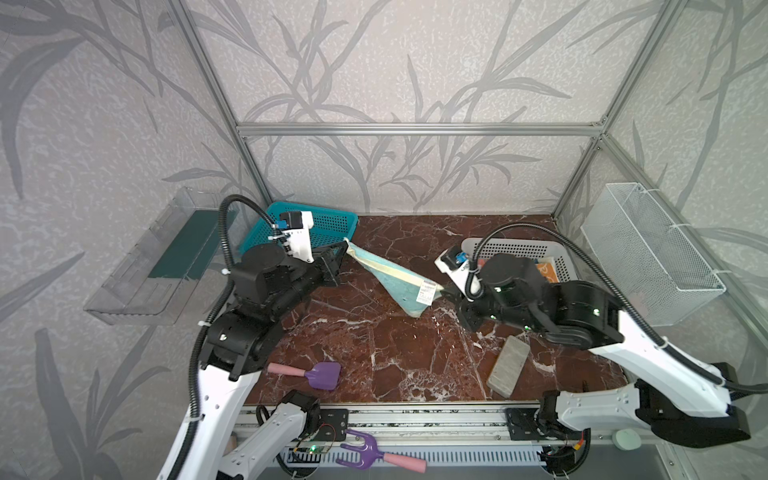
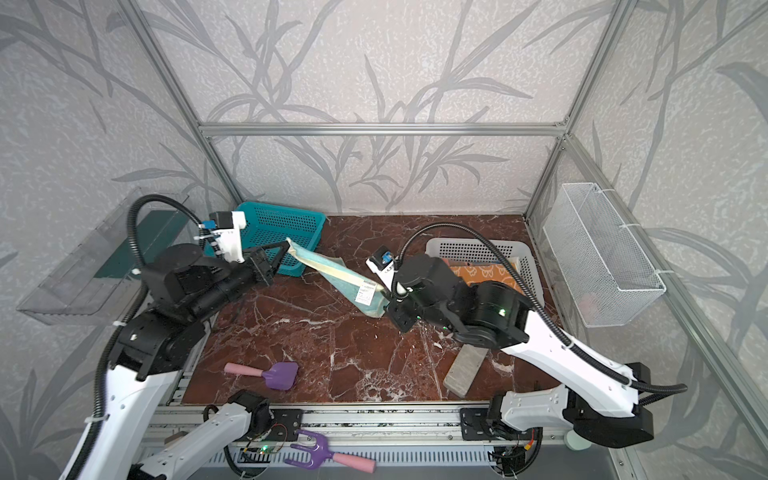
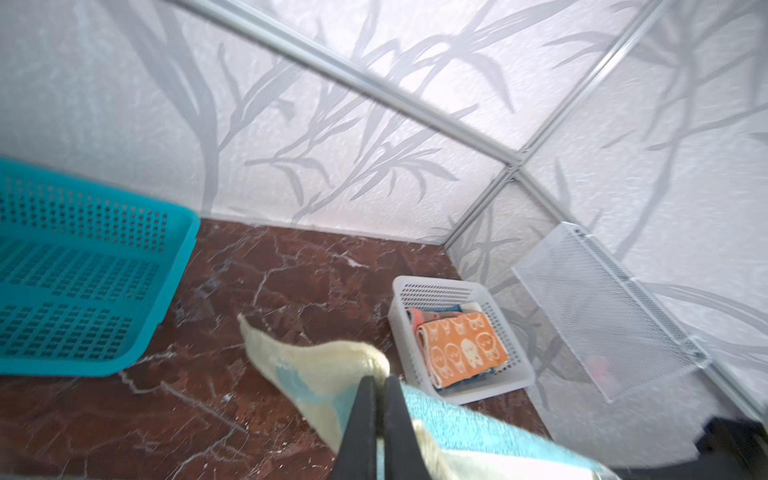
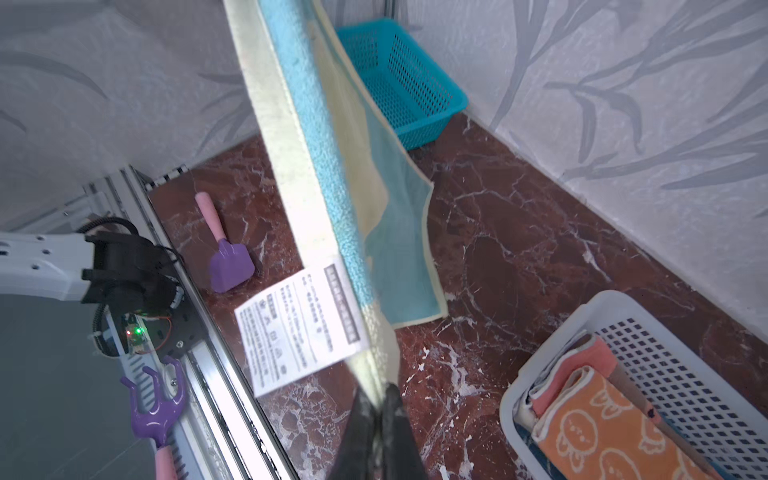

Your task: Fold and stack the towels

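A pale yellow and teal towel (image 1: 390,278) (image 2: 332,274) hangs stretched in the air above the marble table, held by two corners. My left gripper (image 1: 345,245) (image 3: 376,382) is shut on its far-left corner, near the teal basket. My right gripper (image 1: 442,291) (image 4: 376,399) is shut on the corner by the white care label (image 4: 299,328). The rest of the towel (image 4: 386,216) droops below the taut edge. A folded orange towel (image 3: 461,349) (image 4: 602,432) lies on top of other folded towels, a salmon one (image 4: 582,361) among them, in the white basket (image 1: 519,245).
A teal basket (image 1: 320,226) stands at the back left. A grey block (image 1: 508,365) lies at the front right and a purple shovel (image 1: 320,374) at the front left. A purple fork (image 1: 365,451) rests on the front rail. A wire basket (image 1: 652,253) hangs on the right wall.
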{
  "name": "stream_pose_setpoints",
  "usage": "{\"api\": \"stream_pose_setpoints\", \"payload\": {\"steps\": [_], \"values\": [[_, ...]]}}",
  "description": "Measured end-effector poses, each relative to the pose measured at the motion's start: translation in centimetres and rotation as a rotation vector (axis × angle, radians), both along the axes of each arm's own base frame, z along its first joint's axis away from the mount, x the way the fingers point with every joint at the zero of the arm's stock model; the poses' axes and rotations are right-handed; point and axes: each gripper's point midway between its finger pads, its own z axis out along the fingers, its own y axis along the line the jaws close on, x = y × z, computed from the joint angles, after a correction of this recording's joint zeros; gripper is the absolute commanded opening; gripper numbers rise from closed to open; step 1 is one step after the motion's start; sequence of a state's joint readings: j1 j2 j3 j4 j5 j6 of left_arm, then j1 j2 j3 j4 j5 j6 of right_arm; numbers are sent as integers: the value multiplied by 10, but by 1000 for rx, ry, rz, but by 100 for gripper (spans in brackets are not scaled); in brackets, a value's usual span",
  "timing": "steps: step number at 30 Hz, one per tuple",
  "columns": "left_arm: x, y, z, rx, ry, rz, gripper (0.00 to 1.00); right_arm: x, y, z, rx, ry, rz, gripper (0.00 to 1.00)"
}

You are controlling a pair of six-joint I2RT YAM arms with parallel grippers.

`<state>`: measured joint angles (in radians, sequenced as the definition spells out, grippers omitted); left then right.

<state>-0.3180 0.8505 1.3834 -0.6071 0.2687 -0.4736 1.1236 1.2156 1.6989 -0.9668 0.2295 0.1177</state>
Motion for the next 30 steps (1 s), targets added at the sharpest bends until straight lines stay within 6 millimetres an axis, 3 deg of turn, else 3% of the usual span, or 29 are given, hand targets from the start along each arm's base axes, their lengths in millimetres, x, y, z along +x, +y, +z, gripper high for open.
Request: {"api": "stream_pose_setpoints", "payload": {"steps": [4,7,10,12,14,16,18,20,23,25,28,30], "values": [[-32,-3,57,-32,-117,-69,0,-12,-18,75,135,-110,38,0],[-45,-3,82,-51,-170,-97,0,-15,-32,114,175,-180,39,0],[-38,-5,83,-49,-160,-97,0,-2,-34,124,135,-201,9,0],[-23,-8,72,-37,-122,-82,0,21,-33,112,88,-166,-29,0],[2,-9,45,-13,-54,-43,0,52,-31,84,21,-104,-77,0],[29,-10,6,15,37,-2,0,84,-24,39,-63,-4,-100,0],[55,-9,-41,39,140,36,0,117,-17,-14,-135,115,-116,0],[83,-8,-101,63,264,70,0,153,-12,-68,-187,229,-139,0],[117,0,-188,95,439,125,0,205,-5,-139,-236,345,-173,0],[137,7,-234,105,524,150,0,235,0,-182,-268,400,-190,0],[167,11,-277,95,586,157,0,277,9,-229,-308,442,-205,0],[186,13,-296,83,604,160,0,304,17,-241,-314,427,-208,0]]}}
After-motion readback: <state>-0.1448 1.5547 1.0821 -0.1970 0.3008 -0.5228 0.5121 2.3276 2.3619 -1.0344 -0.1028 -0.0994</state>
